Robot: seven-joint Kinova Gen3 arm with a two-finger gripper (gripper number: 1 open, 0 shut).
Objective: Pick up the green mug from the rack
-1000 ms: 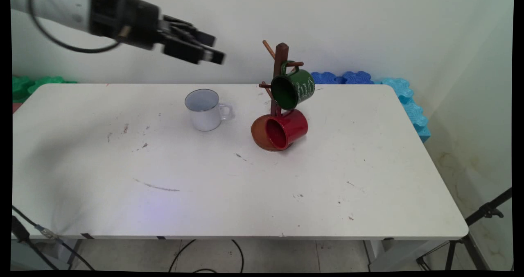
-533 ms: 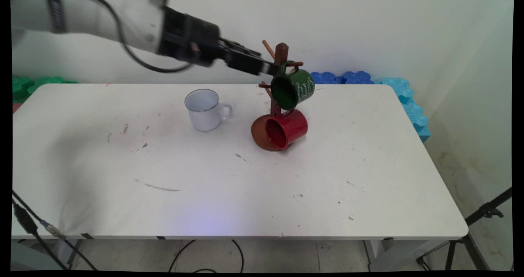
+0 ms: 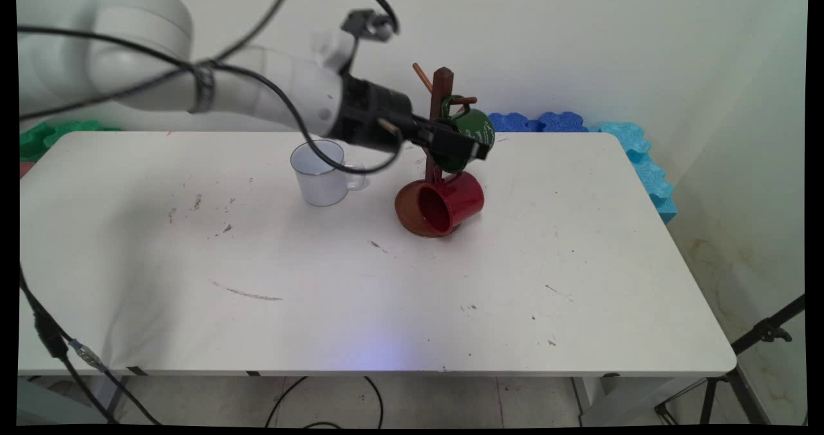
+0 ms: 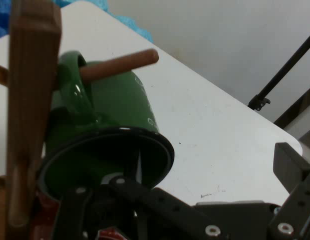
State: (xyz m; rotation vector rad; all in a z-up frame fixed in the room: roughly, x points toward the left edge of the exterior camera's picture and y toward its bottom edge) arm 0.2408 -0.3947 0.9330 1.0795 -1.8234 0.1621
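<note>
While reaching in from the left, pincer spread open, holding nothing, one finger clear to the right, right at green mug's mouth; mug hung by handle on rack peg, above red mug.

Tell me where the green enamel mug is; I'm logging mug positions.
In the main view the green enamel mug hangs by its handle from an upper peg of the brown wooden mug tree, right of centre, above the red mug, with the gripper at its rim.
</note>
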